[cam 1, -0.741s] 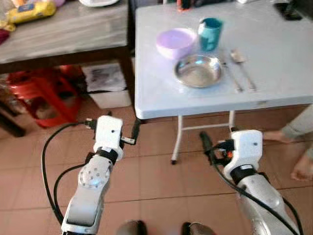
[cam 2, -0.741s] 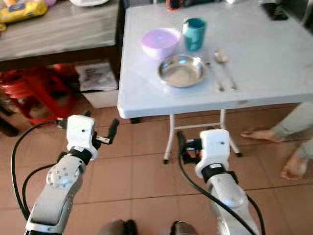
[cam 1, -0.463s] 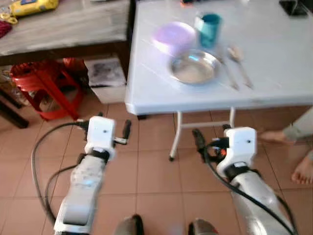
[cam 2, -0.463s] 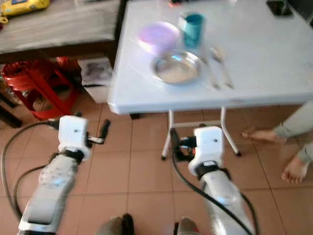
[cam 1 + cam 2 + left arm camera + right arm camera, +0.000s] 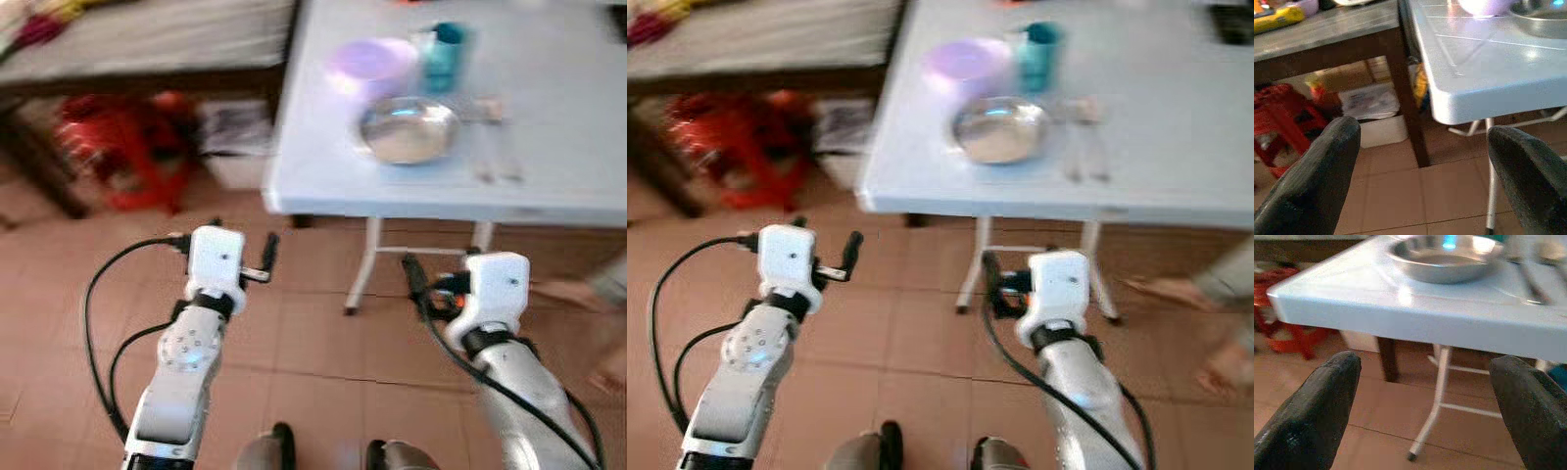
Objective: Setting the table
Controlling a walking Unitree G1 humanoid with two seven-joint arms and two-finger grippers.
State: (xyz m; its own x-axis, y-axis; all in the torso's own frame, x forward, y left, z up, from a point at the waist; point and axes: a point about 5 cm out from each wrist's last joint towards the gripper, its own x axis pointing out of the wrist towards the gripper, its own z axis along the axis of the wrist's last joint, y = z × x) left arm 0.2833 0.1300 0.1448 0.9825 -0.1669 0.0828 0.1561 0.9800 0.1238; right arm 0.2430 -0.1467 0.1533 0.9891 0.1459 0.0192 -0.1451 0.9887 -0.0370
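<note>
Both arms are held out at about table-top height over the tiled floor (image 5: 313, 333), short of the white counter (image 5: 549, 147). The left gripper (image 5: 1420, 161) has its fingers (image 5: 1312, 181) spread wide apart with nothing between them; beyond their tips lies the near corner of the counter, and past that corner a darker wooden counter (image 5: 1327, 29) with a red stool (image 5: 122, 157) beneath it. The right gripper (image 5: 1425, 401) also has its fingers (image 5: 1317, 406) wide apart and empty, and they point at the counter's front edge from about its own height.

On the counter, ahead of both pairs of fingers, sits a metal plate (image 5: 409, 129) near the front edge. Just behind it are a purple bowl (image 5: 372, 64) and a teal cup (image 5: 446, 57), side by side. Cutlery (image 5: 495, 147) lies just beside the plate on the side of the right fingers, too blurred to tell the pieces apart. A person's bare foot (image 5: 1176, 291) rests on the floor beyond the right arm.
</note>
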